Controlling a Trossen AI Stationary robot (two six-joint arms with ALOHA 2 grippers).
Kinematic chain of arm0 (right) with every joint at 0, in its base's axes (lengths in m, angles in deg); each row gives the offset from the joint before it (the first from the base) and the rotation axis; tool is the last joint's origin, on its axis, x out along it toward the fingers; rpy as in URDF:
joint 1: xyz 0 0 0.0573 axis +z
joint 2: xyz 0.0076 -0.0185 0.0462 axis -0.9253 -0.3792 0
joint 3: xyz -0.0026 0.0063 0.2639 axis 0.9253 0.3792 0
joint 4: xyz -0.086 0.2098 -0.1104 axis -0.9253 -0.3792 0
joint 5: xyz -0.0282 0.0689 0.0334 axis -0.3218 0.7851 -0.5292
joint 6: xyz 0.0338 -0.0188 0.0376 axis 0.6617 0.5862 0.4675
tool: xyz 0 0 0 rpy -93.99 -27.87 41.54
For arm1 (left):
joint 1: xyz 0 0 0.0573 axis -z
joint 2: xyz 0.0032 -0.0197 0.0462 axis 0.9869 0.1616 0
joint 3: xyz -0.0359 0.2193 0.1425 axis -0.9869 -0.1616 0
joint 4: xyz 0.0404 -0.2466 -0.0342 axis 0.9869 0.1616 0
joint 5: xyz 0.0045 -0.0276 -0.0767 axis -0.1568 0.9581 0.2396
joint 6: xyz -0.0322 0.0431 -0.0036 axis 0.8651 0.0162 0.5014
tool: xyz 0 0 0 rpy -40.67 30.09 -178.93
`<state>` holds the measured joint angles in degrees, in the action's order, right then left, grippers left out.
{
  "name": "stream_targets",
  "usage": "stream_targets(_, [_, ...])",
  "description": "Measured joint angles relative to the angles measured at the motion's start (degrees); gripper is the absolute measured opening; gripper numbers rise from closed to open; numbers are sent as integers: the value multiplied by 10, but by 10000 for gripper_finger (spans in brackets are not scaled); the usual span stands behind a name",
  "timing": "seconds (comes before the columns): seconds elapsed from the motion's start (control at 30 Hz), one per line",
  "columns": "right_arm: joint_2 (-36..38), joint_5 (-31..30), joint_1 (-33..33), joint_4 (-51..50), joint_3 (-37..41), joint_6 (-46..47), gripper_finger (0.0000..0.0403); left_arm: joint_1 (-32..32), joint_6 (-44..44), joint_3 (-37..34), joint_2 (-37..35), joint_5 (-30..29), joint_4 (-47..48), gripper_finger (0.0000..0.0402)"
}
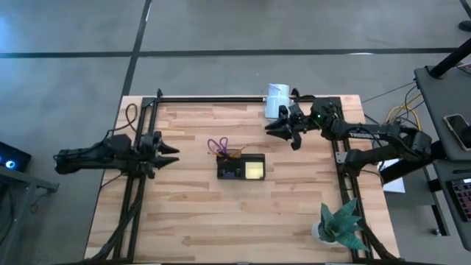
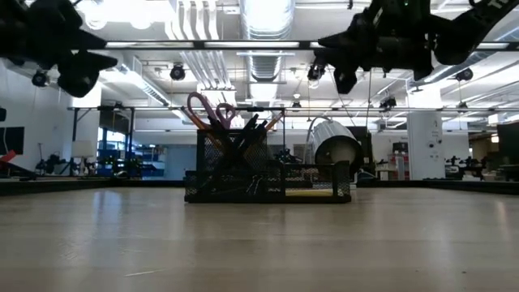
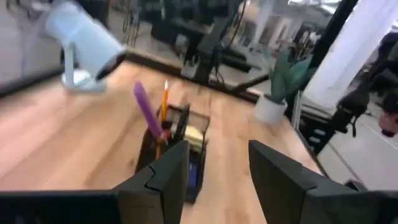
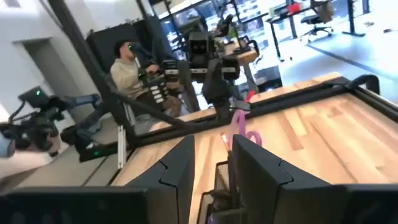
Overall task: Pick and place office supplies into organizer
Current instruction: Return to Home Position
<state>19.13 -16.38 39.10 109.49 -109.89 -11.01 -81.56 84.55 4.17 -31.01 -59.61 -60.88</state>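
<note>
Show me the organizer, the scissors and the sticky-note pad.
organizer [image 2: 212, 174], low view, front mesh wall.
scissors [image 1: 218, 145], high view, purple handle loops.
sticky-note pad [image 1: 254, 170], high view, yellow top sheet.

Raised left pincer [image 1: 175, 154] at the left side, fingers apart, raised right pincer [image 1: 271, 130] far right, fingers parted

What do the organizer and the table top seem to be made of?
The organizer looks like black metal wire mesh, matte: the low view shows fine grid walls that one sees through. The table top looks like light wood with a smooth finish: short glued planks with grain show from above.
</note>
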Motion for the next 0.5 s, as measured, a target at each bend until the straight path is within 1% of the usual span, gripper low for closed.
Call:
stream_targets(0.03, [0,-6,0,0,3,4,102,0,-6,0,3,-5,-8,150])
stream_targets(0.1, [0,-10,2,4,10,5,103,0,-18,-7,14,-43,-22,150])
stream_targets(0.23, [0,-11,2,4,29,-2,98,0,-12,-32,35,-165,-26,150])
stream_targets(0.33, [0,-13,4,22,44,-1,94,0,36,-56,38,-219,-59,150])
stream_targets(0.4, [0,-13,8,51,56,-1,93,-1,59,-77,43,-218,-100,150])
stream_targets(0.5, [0,-14,11,90,82,1,95,0,53,-108,41,-155,-160,150])
